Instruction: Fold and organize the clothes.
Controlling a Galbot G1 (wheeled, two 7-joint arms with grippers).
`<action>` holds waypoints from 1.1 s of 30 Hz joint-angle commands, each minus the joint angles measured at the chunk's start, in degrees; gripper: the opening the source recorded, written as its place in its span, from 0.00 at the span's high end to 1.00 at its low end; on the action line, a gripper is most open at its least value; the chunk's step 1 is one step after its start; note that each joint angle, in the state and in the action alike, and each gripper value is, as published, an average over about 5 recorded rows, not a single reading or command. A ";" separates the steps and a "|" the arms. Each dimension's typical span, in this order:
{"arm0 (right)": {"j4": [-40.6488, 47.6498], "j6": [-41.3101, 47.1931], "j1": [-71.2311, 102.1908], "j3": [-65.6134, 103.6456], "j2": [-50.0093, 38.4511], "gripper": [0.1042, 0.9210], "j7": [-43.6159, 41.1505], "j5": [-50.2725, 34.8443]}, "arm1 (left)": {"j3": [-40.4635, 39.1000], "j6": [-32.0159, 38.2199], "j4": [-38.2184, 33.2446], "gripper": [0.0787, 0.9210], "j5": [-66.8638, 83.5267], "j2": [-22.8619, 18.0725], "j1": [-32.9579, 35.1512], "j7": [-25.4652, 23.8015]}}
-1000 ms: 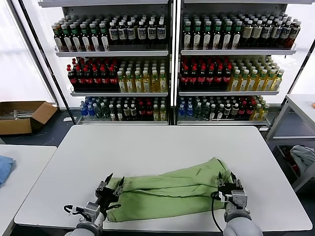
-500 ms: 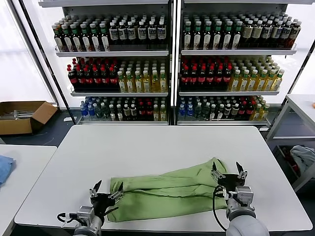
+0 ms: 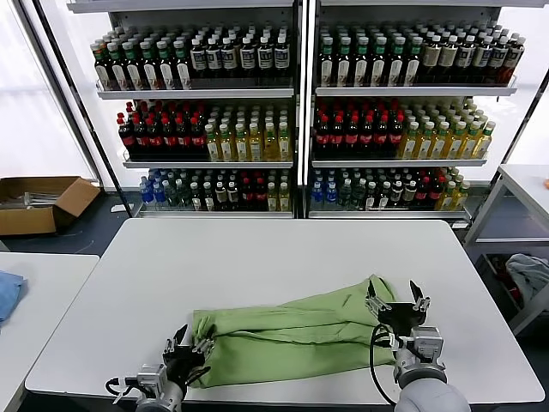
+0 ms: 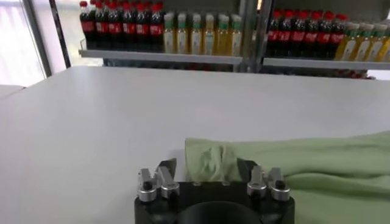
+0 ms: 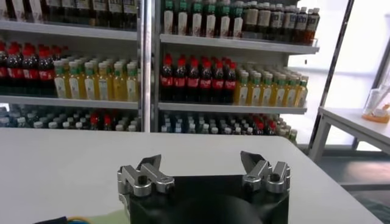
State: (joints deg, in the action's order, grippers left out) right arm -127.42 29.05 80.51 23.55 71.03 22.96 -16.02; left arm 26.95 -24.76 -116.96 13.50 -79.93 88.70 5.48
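Note:
A light green shirt point(image 3: 296, 335) lies folded into a long strip across the front of the white table point(image 3: 283, 257); its collar, buttons and print are hidden. My left gripper point(image 3: 190, 346) is open at the strip's left end. In the left wrist view the green fabric point(image 4: 210, 161) lies between the open fingers point(image 4: 167, 168) of that gripper point(image 4: 207, 170). My right gripper point(image 3: 397, 304) is open and empty at the strip's right end. In the right wrist view that gripper point(image 5: 200, 161) has only bare table ahead of it.
Shelves of bottles point(image 3: 296, 112) stand behind the table. A blue cloth point(image 3: 5, 292) lies on a side table at the left, with a cardboard box point(image 3: 39, 202) on the floor beyond. A pale grey garment point(image 3: 527, 275) lies under a table at the right.
My left gripper drew back from the shirt's left end toward the near edge and lowered. My right gripper lifted slightly off the right end and spread its fingers. The shirt stays put.

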 commanded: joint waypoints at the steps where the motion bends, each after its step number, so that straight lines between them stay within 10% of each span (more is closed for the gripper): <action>1: -0.60 -0.10 -0.13 0.14 -0.08 0.12 -0.11 -0.25 | 0.07 -0.27 3.13 0.42 1.23 -0.65 0.70 -0.17; 18: 0.36 0.11 -1.49 0.08 -0.60 0.12 -0.23 -0.73 | 6.87 5.95 -1.90 0.96 -2.72 2.77 -0.67 -1.87; 24: 0.34 0.51 -2.41 0.07 -0.82 0.12 0.15 -1.42 | 21.03 5.49 -0.47 0.98 2.90 15.02 -2.46 -4.50; 33: 0.01 1.54 -4.05 -1.18 0.38 0.12 0.71 -1.19 | 36.52 7.69 22.10 0.98 5.51 35.94 -8.39 -8.40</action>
State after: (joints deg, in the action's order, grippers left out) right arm -127.35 30.30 77.27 22.78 70.85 23.49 -17.20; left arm 44.68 -19.34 -112.70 15.73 -66.15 85.58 0.60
